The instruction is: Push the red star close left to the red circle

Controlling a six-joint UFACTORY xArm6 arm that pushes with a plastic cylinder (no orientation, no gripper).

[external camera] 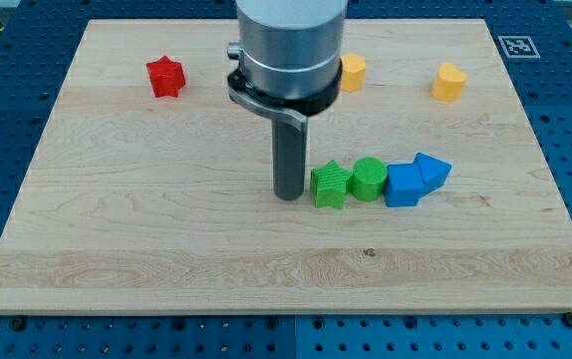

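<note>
The red star [165, 77] lies near the board's top left. No red circle shows in the view; the arm's grey body [290, 45] hides part of the board's top middle. My tip [288, 195] rests on the board at its middle, just left of the green star [330, 184] and far right and below the red star.
A row runs right from the green star: a green circle [368, 179], a blue cube [403, 184], a blue triangle [431, 170]. A yellow block [353, 72] sits beside the arm's body, another yellow block [447, 82] at the top right. The wooden board [117, 249] lies on a blue pegboard.
</note>
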